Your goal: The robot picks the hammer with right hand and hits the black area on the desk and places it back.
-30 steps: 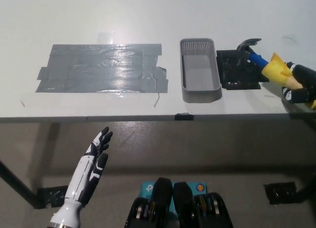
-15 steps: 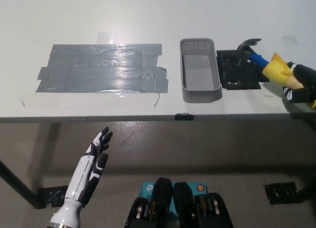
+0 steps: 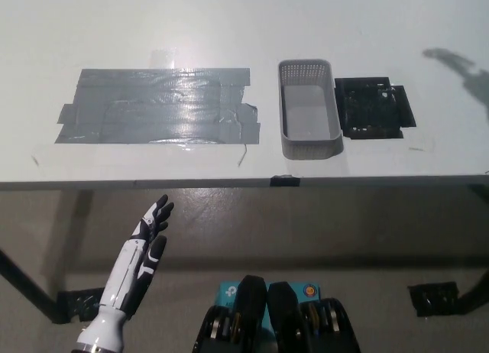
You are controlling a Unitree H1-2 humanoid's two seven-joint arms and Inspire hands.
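Hammer and right robot hand out of frame; left robot hand idle below the tabletop.

Landmark: grey basket (image 3: 309, 108) on the white tabletop (image 3: 229, 17). Black pad (image 3: 373, 108) sits just beside the basket on its right, bare. Grey tape patch (image 3: 157, 105) lies to the basket's left, near but not touching. White left robot hand (image 3: 147, 242) hangs below the tabletop edge, down-left of the basket, fingers extended and apart, holding nothing. Dark shadow (image 3: 458, 66) falls on the tabletop right of the pad.
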